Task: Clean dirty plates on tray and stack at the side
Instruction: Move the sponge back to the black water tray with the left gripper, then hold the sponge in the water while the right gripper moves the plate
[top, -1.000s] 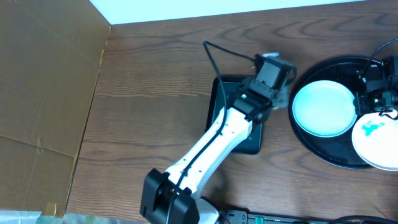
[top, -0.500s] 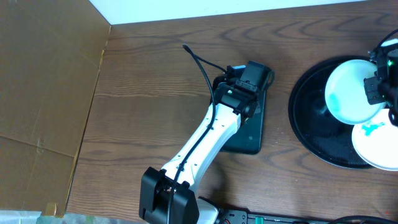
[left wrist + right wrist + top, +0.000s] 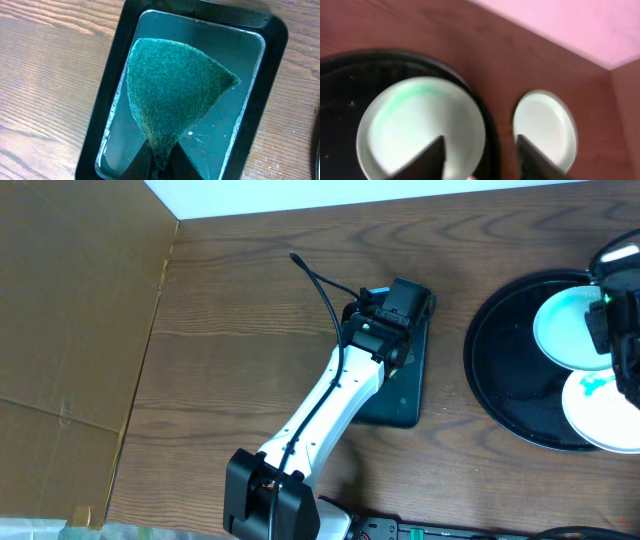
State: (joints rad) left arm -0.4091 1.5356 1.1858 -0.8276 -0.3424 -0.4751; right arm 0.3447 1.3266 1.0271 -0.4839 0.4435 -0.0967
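so the left gripper is pinched tight on the green scouring pad, over the watery rectangular tray. Two dirty plates sit on the round tray. The right gripper hovers over one with its fingers spread, holding nothing. The third plate is just beside the tray.

A green sponge hangs over a rectangular tray.

Sponge over sm. tray, left of round tray — 2 plates on its rt side.
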